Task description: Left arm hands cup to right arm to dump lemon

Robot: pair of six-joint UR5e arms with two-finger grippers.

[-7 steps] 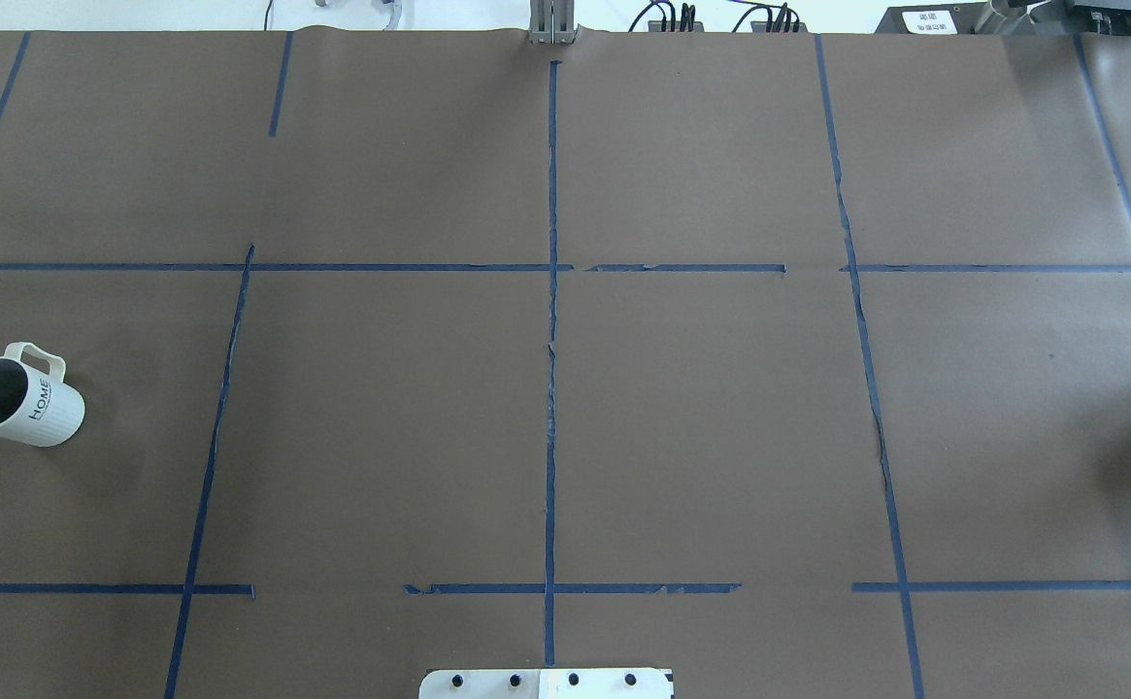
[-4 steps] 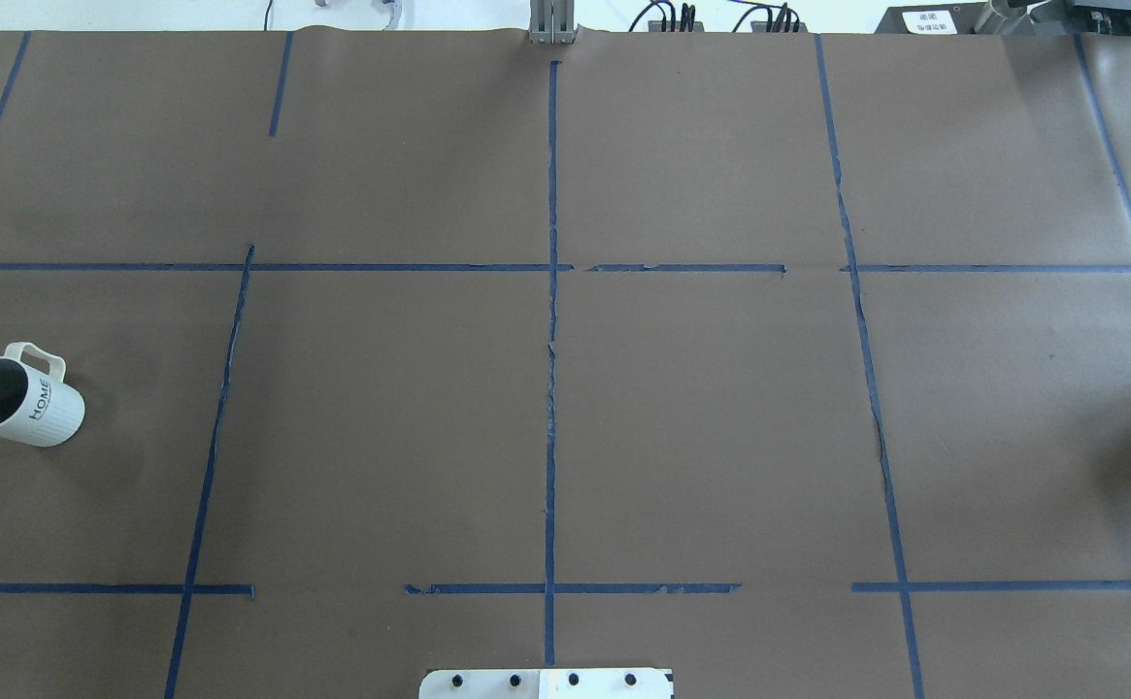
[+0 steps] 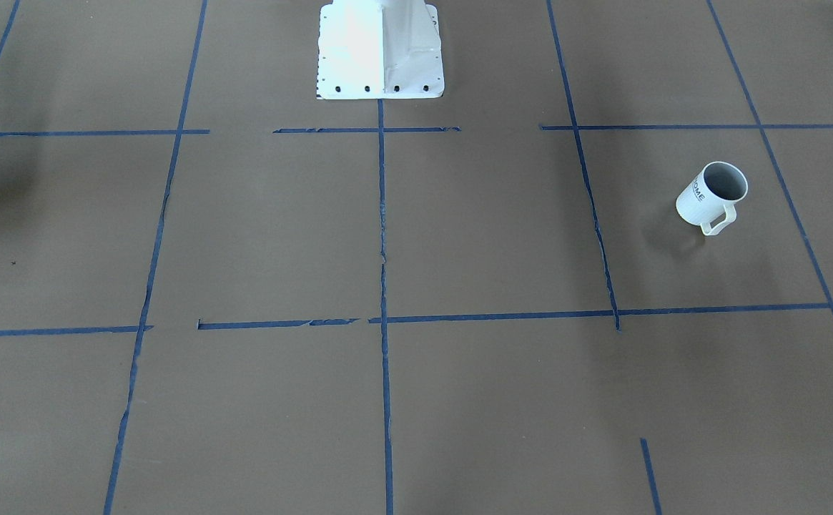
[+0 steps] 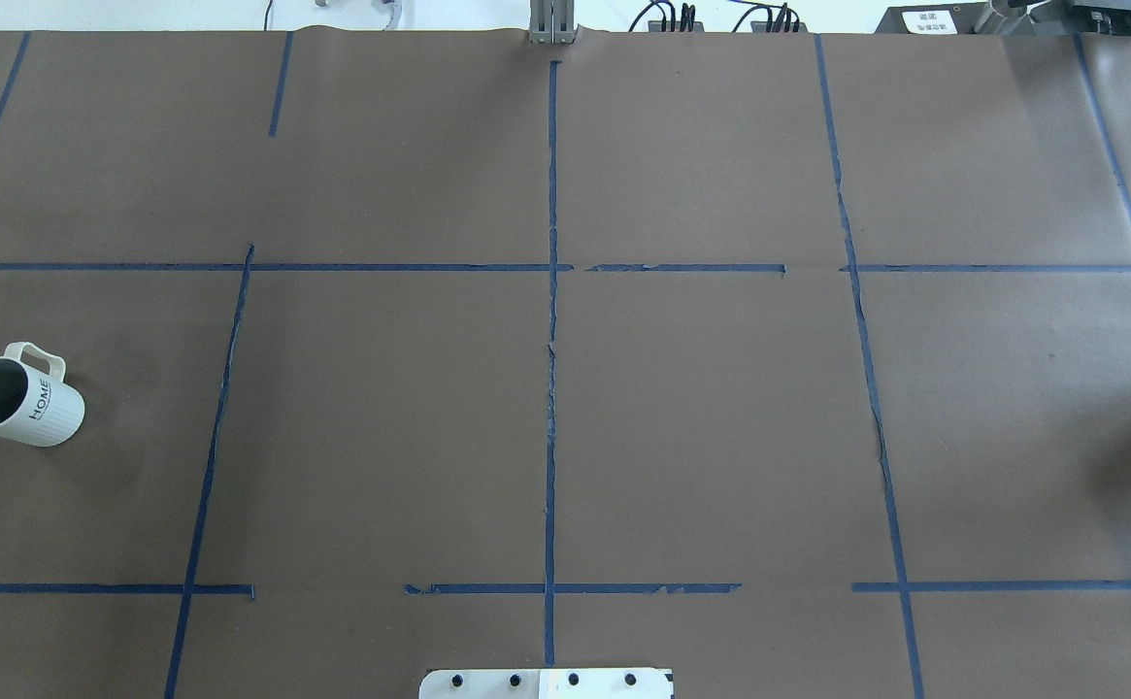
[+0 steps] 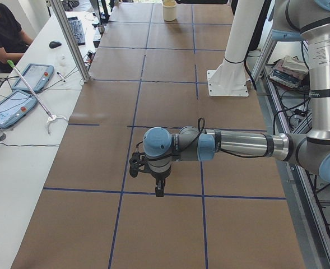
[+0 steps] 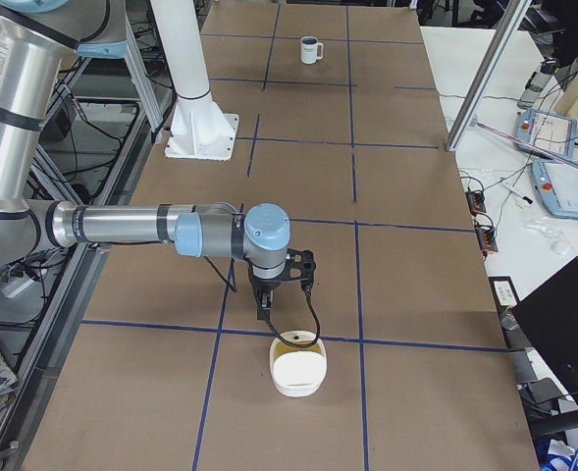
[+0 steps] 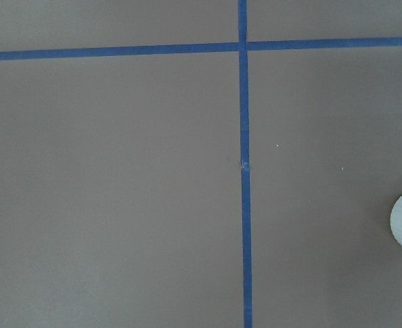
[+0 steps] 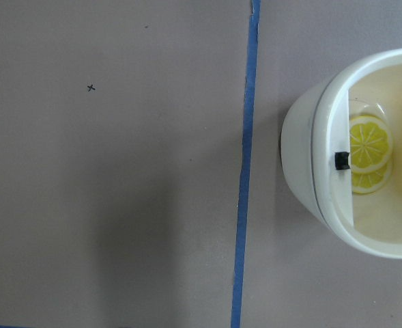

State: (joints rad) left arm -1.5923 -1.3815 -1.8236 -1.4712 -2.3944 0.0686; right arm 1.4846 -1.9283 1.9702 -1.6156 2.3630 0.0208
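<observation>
the white home mug (image 4: pixel 18 400) stands upright on the brown table cover (image 4: pixel 720 437) at the robot's left end, its handle (image 4: pixel 37 355) turned away from the robot's base (image 3: pixel 380 50). the left gripper (image 5: pixel 159 191) hangs pointing down over a blue tape line (image 5: pixel 237 196), clear of the table; only the side view shows it, so i cannot tell how its jaws stand. the right gripper (image 6: pixel 266 316) hangs just above a cream container (image 6: pixel 298 373) holding lemon slices (image 8: pixel 369 154) at the opposite end; its jaws cannot be judged either
</observation>
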